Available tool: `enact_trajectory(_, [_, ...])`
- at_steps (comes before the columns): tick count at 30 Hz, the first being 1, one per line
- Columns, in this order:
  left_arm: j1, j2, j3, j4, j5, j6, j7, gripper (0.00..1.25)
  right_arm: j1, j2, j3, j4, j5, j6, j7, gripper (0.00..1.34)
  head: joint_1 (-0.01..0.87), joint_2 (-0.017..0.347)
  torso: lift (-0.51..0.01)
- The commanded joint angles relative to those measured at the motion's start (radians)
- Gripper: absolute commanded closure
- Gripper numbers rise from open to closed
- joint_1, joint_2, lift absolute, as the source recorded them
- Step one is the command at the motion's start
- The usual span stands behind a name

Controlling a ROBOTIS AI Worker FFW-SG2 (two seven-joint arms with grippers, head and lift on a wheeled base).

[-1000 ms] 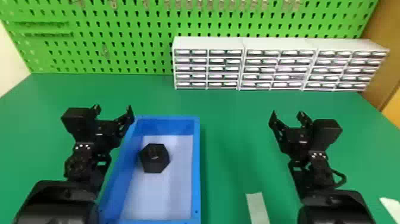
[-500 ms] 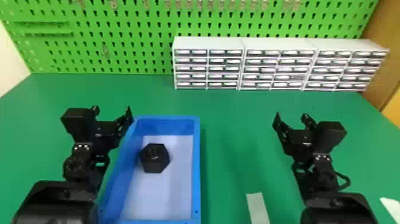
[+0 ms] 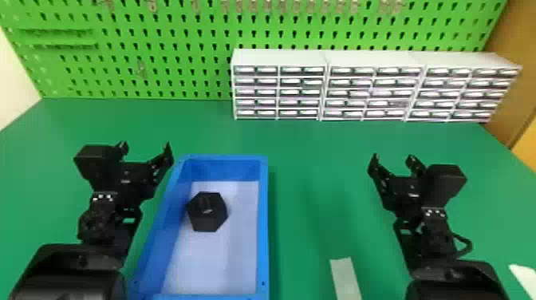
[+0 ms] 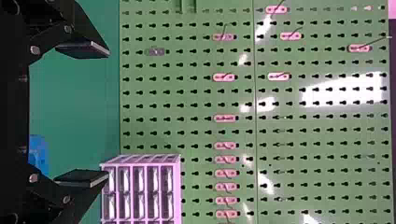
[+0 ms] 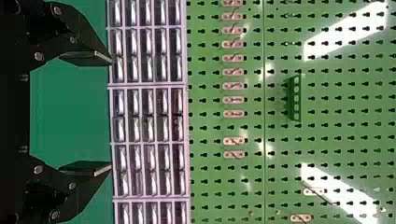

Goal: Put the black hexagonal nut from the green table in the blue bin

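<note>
In the head view my left gripper [image 3: 146, 150] is open above the table at the left edge of the blue bin [image 3: 263, 223]. The black hexagonal nut [image 3: 207, 217] lies inside that bin, toward its far left part, touched by neither gripper. My right gripper [image 3: 395, 159] stands open and holds nothing, well to the right of the bin. In the left wrist view the left gripper [image 4: 108, 114] has its two fingers wide apart with nothing between. The right gripper [image 5: 112, 113] in its wrist view likewise has widely parted fingers.
The green table [image 3: 319, 167] runs back to a green pegboard [image 3: 159, 40]. White drawer units [image 3: 325, 85] stand along its back, centre to right. A pale strip [image 3: 345, 279] lies near the front, and another pale piece [image 3: 525, 279] at the right.
The right arm has shifted slightly to the right across the last second. My left arm has shifted slightly to the left; the bin and the nut look unchanged.
</note>
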Motion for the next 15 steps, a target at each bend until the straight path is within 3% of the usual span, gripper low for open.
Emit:
enact_trajectory(1, [-0.014,0.000,0.010,-0.003,-0.007,0.000,-0.003,0.34,-0.003,0.001,-0.012,-0.006,0.011,0.004,0.000,0.47,0.686,0.052,-0.097])
enact_trajectory(15, [-0.021,0.000,0.002,-0.002,-0.011,0.002,-0.006,0.34,-0.009,0.001,-0.006,-0.008,0.020,0.005,0.000,0.47,0.686,0.052,-0.097])
